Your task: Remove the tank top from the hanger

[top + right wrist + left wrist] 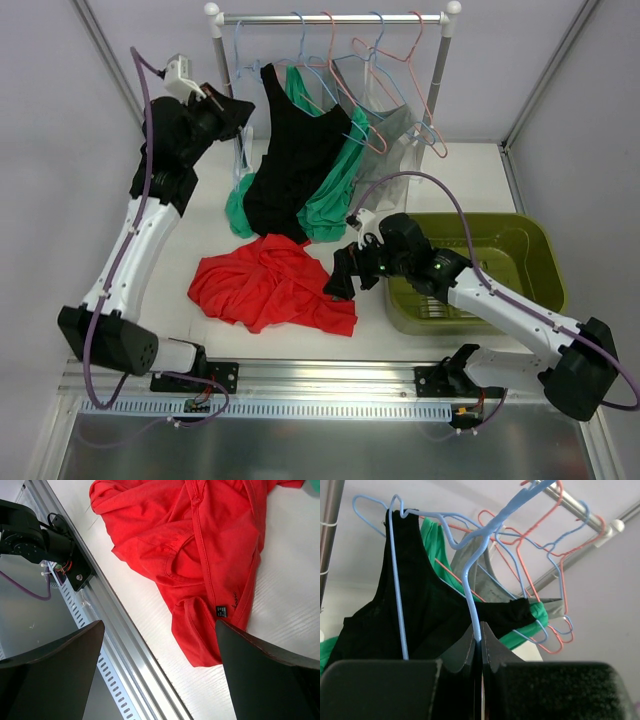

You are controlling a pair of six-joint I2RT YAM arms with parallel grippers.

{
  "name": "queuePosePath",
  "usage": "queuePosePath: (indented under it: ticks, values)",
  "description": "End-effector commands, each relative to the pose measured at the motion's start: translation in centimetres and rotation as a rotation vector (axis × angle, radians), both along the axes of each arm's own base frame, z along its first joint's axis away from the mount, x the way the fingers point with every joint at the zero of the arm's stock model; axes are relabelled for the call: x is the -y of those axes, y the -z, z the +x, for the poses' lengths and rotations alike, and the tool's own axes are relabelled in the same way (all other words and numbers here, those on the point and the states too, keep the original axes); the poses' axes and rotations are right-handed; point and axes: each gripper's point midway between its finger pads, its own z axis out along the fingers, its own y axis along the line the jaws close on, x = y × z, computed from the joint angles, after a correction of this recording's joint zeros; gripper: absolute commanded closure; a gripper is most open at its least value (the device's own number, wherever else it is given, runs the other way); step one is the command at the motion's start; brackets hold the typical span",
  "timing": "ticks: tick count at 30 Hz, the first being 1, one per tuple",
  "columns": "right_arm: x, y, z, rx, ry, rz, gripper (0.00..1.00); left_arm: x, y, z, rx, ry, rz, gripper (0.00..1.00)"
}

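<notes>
My left gripper (481,630) is shut on the wire of a light blue hanger (470,580) that hooks onto the rack's rod. A black tank top (375,615) hangs by it, its strap up at the hanger's left corner. In the top view this gripper (240,108) is at the rack's left end, beside the black top (285,160). A red tank top (270,285) lies crumpled on the table, off any hanger. My right gripper (340,280) hovers open over its right edge; the red cloth (200,540) lies below the fingers (159,625), with nothing between them.
The rod (330,18) carries several blue and pink wire hangers, with a green top (335,190) and a grey top (385,135) trailing down to the table. An olive bin (520,250) stands at the right. The metal rail (125,645) runs along the table's near edge.
</notes>
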Motion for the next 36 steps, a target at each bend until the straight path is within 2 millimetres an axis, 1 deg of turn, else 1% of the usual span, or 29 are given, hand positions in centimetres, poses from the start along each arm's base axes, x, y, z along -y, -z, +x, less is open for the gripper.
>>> queuePosePath:
  ticks: [1, 2, 3, 4, 5, 6, 7, 8, 9, 10, 11, 12, 14, 16, 17, 18, 20, 22, 23, 24, 25, 26, 27, 28, 29, 32, 33, 35, 36]
  values:
    - [-0.2, -2.1, 0.5, 0.062, 0.019, 0.052, 0.01, 0.4, -4.2, 1.3, 0.070, 0.004, 0.023, 1.00]
    - [-0.1, -1.8, 0.5, 0.063, 0.020, 0.047, 0.00, 0.5, -4.2, 2.1, 0.060, 0.002, 0.027, 1.00]
    - [-0.1, -1.8, 0.5, 0.064, 0.020, 0.046, 0.01, 0.7, -3.0, 4.1, 0.028, -0.001, 0.034, 1.00]
    - [0.0, -1.7, 0.5, 0.062, 0.022, 0.044, 0.01, 0.6, -4.5, 4.5, 0.051, -0.001, 0.029, 1.00]
    - [0.0, -1.5, 0.4, 0.060, 0.020, 0.042, 0.00, 0.7, -4.3, 5.2, 0.039, -0.001, 0.032, 1.00]
    - [0.0, -1.5, 0.4, 0.060, 0.020, 0.041, 0.01, 0.7, -3.3, 6.8, 0.015, -0.010, 0.035, 1.00]
    - [0.0, -1.5, 0.3, 0.058, 0.020, 0.042, 0.01, 0.3, -4.4, 7.2, 0.033, -0.026, 0.025, 1.00]
    - [0.0, -1.4, 0.3, 0.054, 0.022, 0.043, 0.01, 0.2, -4.2, 7.8, 0.025, -0.033, 0.014, 1.00]
    - [0.0, -1.3, 0.1, 0.050, 0.015, 0.043, 0.01, 0.2, -3.4, 8.9, 0.001, -0.030, -0.001, 1.00]
    - [0.1, -1.3, 0.0, 0.049, 0.014, 0.045, 0.00, -0.1, -4.0, 9.3, 0.009, -0.030, -0.011, 1.00]
    - [0.2, -1.3, 0.0, 0.048, 0.014, 0.044, 0.01, -0.3, -3.8, 9.8, -0.001, -0.032, -0.018, 1.00]
    - [0.3, -1.2, 0.0, 0.047, 0.016, 0.043, 0.01, -0.3, -3.0, 10.5, -0.024, -0.033, -0.029, 1.00]
    - [0.3, -1.3, -0.2, 0.052, 0.012, 0.047, 0.01, -0.5, -1.7, 11.1, -0.056, -0.044, -0.028, 1.00]
    - [0.3, -1.3, -0.2, 0.051, 0.013, 0.049, 0.00, -0.7, 0.4, 11.7, -0.100, -0.063, -0.029, 1.00]
    - [0.4, -1.3, -0.2, 0.052, 0.012, 0.047, 0.00, -0.8, 0.9, 12.1, -0.110, -0.069, -0.026, 1.00]
    - [0.3, -1.3, -0.3, 0.049, 0.007, 0.050, 0.01, -0.8, 2.0, 12.6, -0.128, -0.064, -0.018, 1.00]
    - [0.1, -1.4, -0.4, 0.048, -0.001, 0.055, 0.01, -0.5, 3.1, 12.9, -0.151, -0.041, -0.016, 1.00]
    - [-0.1, -1.3, -0.6, 0.042, -0.017, 0.061, 0.01, -0.3, 4.0, 12.6, -0.171, -0.020, -0.010, 1.00]
    - [-0.3, -1.4, -0.6, 0.044, -0.028, 0.071, 0.00, -0.4, 4.3, 12.6, -0.172, -0.020, 0.000, 1.00]
    - [-0.5, -1.0, -0.6, 0.039, -0.031, 0.062, 0.01, -0.3, 4.2, 12.1, -0.166, -0.012, 0.010, 1.00]
    - [-0.7, -1.0, -0.6, 0.040, -0.036, 0.064, 0.01, -0.4, 3.8, 11.8, -0.154, -0.009, 0.019, 1.00]
    - [-0.8, -1.1, -0.4, 0.042, -0.033, 0.064, 0.01, -0.5, 2.8, 11.1, -0.125, -0.007, 0.038, 1.00]
    - [-1.0, -0.7, -0.3, 0.031, -0.033, 0.056, 0.00, -0.6, 2.5, 10.8, -0.114, -0.010, 0.054, 1.00]
    - [-1.2, -0.8, -0.2, 0.032, -0.034, 0.061, 0.01, -0.8, 1.9, 10.5, -0.096, -0.017, 0.069, 1.00]
    - [-1.4, -0.8, -0.1, 0.030, -0.035, 0.064, 0.01, -1.2, 0.7, 9.7, -0.058, -0.029, 0.104, 1.00]
    - [-2.1, -0.6, -0.1, 0.019, -0.045, 0.072, 0.01, -2.6, -0.6, 9.0, -0.017, -0.091, 0.171, 1.00]
    - [-2.3, -0.7, 0.0, 0.018, -0.045, 0.075, 0.01, -2.8, -1.1, 8.8, -0.004, -0.098, 0.187, 1.00]
    - [-2.6, -0.5, 0.0, 0.014, -0.050, 0.074, 0.00, -3.1, -1.1, 8.8, -0.006, -0.112, 0.226, 1.00]
    - [-2.6, -0.5, 0.0, 0.012, -0.049, 0.074, 0.00, -3.1, -1.4, 8.8, 0.004, -0.109, 0.239, 1.00]
